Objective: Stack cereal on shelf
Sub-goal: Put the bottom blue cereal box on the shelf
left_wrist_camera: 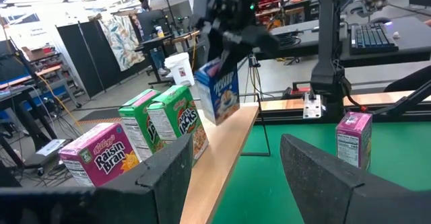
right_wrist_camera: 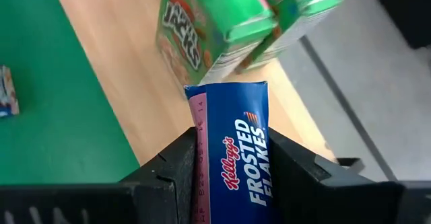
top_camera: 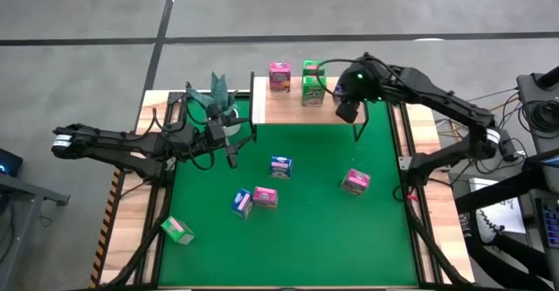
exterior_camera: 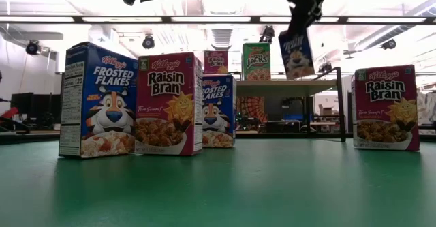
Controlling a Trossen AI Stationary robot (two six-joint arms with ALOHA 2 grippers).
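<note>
Right gripper (right_wrist_camera: pixel 229 158) hangs above the pale wooden shelf board (top_camera: pixel 293 109), fingers clamped on the broad faces of a blue Frosted Flakes carton (right_wrist_camera: pixel 236 157), carried clear of the board just beside two green Apple Jacks cartons (top_camera: pixel 312 83). A pink Raisin Bran carton (top_camera: pixel 279 77) stands further along the shelf. Left gripper (top_camera: pixel 229 150) waits over the green table mat (top_camera: pixel 314 230), fingers apart and empty.

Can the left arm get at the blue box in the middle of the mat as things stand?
Probably yes. The left gripper is open and empty at the mat's left edge; bare mat lies between it and the blue box, and the right gripper is away over the shelf.
</note>
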